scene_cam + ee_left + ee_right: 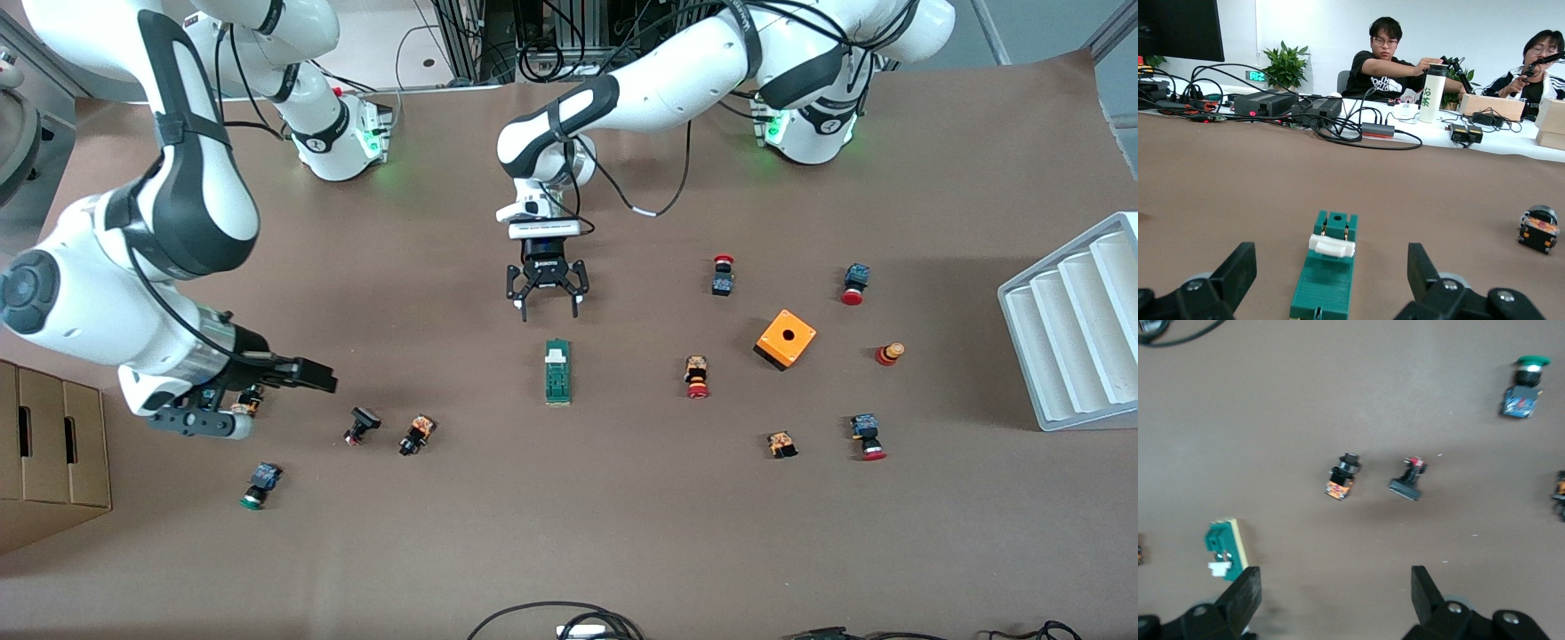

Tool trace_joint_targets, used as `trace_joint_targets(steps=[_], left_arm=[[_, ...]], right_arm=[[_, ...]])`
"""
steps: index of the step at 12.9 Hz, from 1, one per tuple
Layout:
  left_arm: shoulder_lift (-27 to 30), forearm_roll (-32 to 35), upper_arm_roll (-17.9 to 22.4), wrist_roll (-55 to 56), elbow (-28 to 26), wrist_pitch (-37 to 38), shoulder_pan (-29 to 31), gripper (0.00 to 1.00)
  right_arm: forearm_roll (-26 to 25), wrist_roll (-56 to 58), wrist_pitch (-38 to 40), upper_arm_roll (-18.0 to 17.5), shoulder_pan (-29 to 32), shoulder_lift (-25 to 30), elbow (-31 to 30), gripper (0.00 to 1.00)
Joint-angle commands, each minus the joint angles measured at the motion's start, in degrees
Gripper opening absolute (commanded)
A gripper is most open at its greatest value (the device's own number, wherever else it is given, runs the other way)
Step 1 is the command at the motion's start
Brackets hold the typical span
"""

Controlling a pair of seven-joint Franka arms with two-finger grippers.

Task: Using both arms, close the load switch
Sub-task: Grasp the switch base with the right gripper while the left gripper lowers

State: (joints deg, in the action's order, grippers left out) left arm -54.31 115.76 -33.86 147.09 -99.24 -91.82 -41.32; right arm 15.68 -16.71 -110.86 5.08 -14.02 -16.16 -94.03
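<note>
Right claw (267, 391) hangs high over the desk (622, 533) at the right arm's end, jaws spread wide, holding nothing. Small push buttons lie around it: one green-capped (260, 485) nearer the front camera, a black one (362, 424) and an orange-bodied one (417, 435) just beside each other toward the middle. Its wrist view catches the load switch (1225, 549) at the edge, so it isn't lined up on it yet

Load switch (557, 371) lies flat mid-desk, long axis running toward the robots, white tab (556, 354) at the end nearer the bases

Left claw (547, 286) sits right over the desk just off that tab end, fingers open and empty, pointing nearly level. In its wrist view the switch (1326, 275) sits between the two fingers (1238, 270), apart from both. Looks like a pre-grasp line-up: this arm probably pins or pinches the body while the other works the tab

Toward the left arm's end: more red-capped buttons (697, 377), an orange box with a hole (785, 339), then a white ridged tray (1080, 320) at the desk edge. None of it in the way
</note>
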Motion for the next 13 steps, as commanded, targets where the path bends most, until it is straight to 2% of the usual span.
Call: trace_joint_targets(steps=[1,6,11,13], left_arm=[[-2.2,2.02,0.02,1.1,0.72,1.29,-0.17,1.0],[-3.26,1.93,0.2,-2.67,2.21,0.76,0.27,1.0],[-5.54,2.19,0.29,-2.24,3.44,0.59,0.36,1.0],[-5.72,2.19,0.37,-2.24,3.44,0.59,0.36,1.0]], right_arm=[[1.73,-8.91,-2.24,0.28,-2.59,-2.38,1.75,1.0],[5.06,-26.05,-7.34,0.28,-8.29,-4.14,1.75,1.0],[4.89,-46.71,-14.19,0.37,-15.16,-7.47,1.75,1.0],[4.8,-51.38,-16.65,0.37,-17.26,-8.44,1.75,1.0]])
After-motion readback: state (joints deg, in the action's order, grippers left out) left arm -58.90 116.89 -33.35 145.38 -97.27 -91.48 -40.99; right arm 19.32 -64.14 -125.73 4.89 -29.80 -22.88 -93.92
